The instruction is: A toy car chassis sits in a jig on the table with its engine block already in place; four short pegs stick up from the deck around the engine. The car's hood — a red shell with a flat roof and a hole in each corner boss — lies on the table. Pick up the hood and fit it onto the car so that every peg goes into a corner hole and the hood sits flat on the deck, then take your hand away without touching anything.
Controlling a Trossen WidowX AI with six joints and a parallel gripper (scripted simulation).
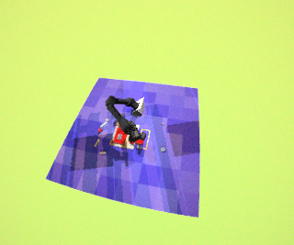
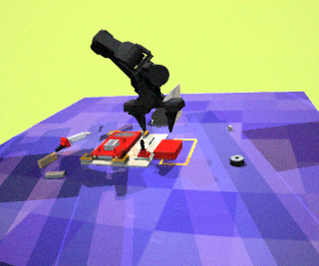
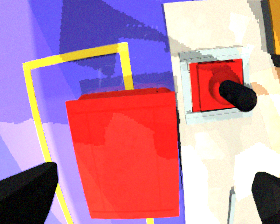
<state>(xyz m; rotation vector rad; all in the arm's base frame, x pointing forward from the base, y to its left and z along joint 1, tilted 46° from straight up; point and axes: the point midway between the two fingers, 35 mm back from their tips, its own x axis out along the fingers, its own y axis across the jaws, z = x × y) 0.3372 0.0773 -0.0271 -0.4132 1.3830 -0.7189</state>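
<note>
The red hood (image 1: 140,142) (image 2: 167,149) (image 3: 127,160) lies roof up on the table, partly inside a yellow outline (image 2: 191,152) (image 3: 75,56). My gripper (image 2: 158,131) (image 3: 160,180) is open and empty above the hood. In the wrist view the hood lies between the fingers, nearer the left one, with a wider gap on the right. The red chassis (image 1: 116,139) (image 2: 128,139) sits in the jig (image 2: 86,159), with the grey engine block (image 2: 112,144) on its deck. The pegs are too small to make out. The hood's corner holes do not show.
A red block with a black knob (image 2: 143,153) (image 3: 204,86) stands on the pale plate (image 3: 207,150), right beside the hood. A black wheel (image 1: 163,150) (image 2: 236,160) lies to the right. A screwdriver (image 2: 75,139) and wooden blocks (image 2: 47,160) (image 2: 55,174) lie left.
</note>
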